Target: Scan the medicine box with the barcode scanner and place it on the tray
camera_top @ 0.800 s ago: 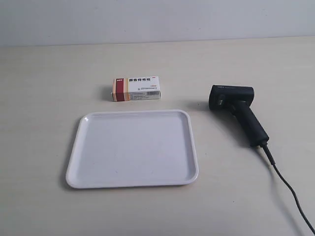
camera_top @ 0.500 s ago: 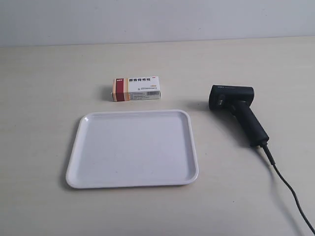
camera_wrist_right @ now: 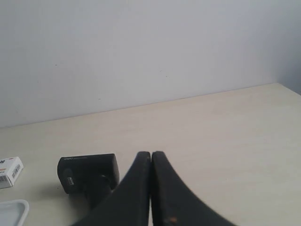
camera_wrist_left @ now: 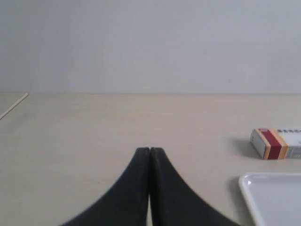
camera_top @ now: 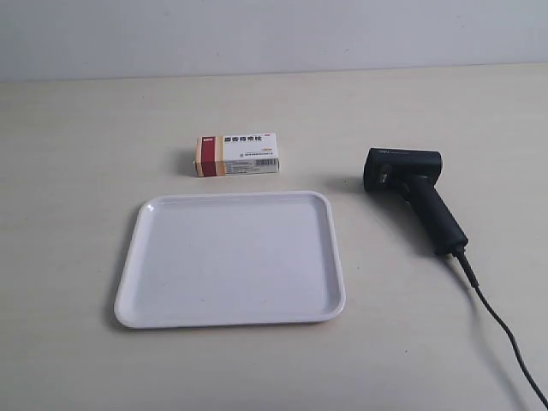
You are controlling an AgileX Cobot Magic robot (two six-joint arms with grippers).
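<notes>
The medicine box (camera_top: 237, 154) lies flat on the table just behind the white tray (camera_top: 137, 248), which holds nothing. To the right of the tray the black barcode scanner (camera_top: 415, 193) lies on its side. Neither arm shows in the exterior view. My left gripper (camera_wrist_left: 149, 150) is shut with nothing in it, well short of the medicine box (camera_wrist_left: 277, 143) and the corner of the tray (camera_wrist_left: 249, 188). My right gripper (camera_wrist_right: 151, 154) is shut and empty too. It is beside the scanner (camera_wrist_right: 88, 175), apart from it. The medicine box (camera_wrist_right: 10, 171) and tray (camera_wrist_right: 13, 207) show at that view's edge.
The scanner's black cable (camera_top: 501, 330) trails from the handle toward the table's front right corner. A pale wall (camera_top: 274, 34) stands behind the far table edge. The table's left edge shows as a thin light strip in the left wrist view.
</notes>
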